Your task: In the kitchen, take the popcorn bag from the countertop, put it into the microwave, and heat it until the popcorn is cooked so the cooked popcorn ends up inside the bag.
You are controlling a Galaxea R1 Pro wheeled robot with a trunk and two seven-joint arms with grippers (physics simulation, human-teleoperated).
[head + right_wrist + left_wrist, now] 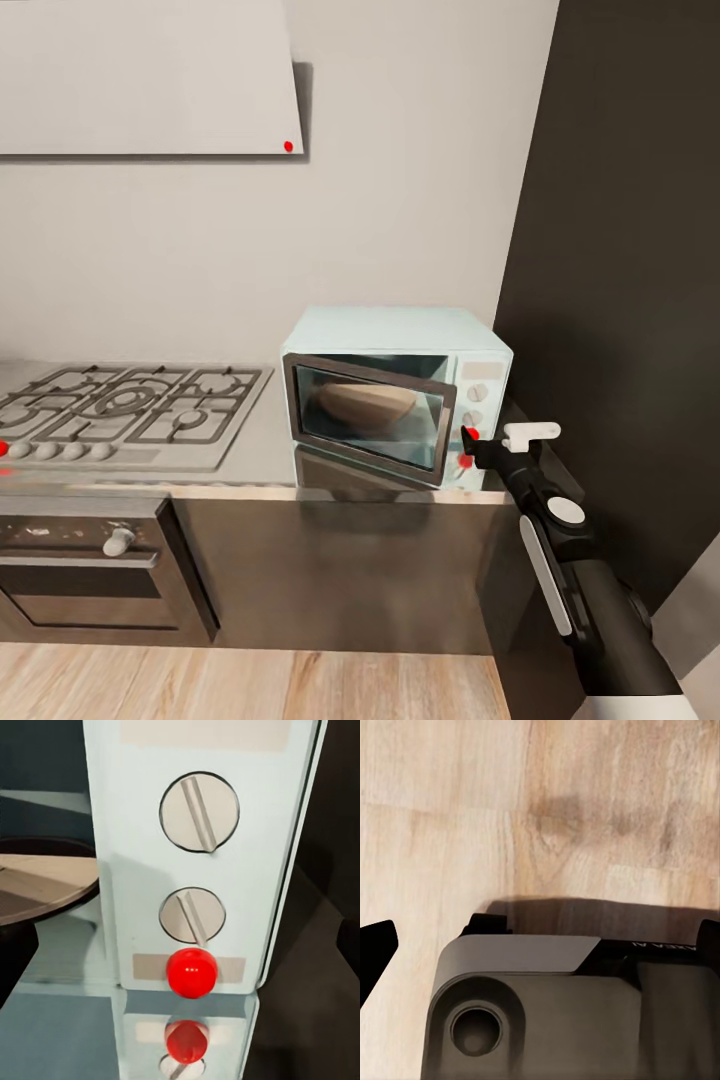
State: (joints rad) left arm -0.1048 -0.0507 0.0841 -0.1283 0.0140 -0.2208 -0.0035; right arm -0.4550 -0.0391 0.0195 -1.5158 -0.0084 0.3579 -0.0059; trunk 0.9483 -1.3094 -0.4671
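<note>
Mint-blue microwave (395,395) sits at the countertop's (265,440) right end, door ajar, a tan shape inside behind the glass. My right gripper (468,440) is at its red button (191,973); can't tell the jaw state. Left gripper's likewise unclear.

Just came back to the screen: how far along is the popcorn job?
Loading looks done: a tan-brown shape sits behind the dark glass door of the pale mint-blue microwave, which stands partly open. In hand: the right gripper is at the control panel, by the red ball marker below the round knobs. Left: shutting the door, then starting the heating and cooking the popcorn.
</note>
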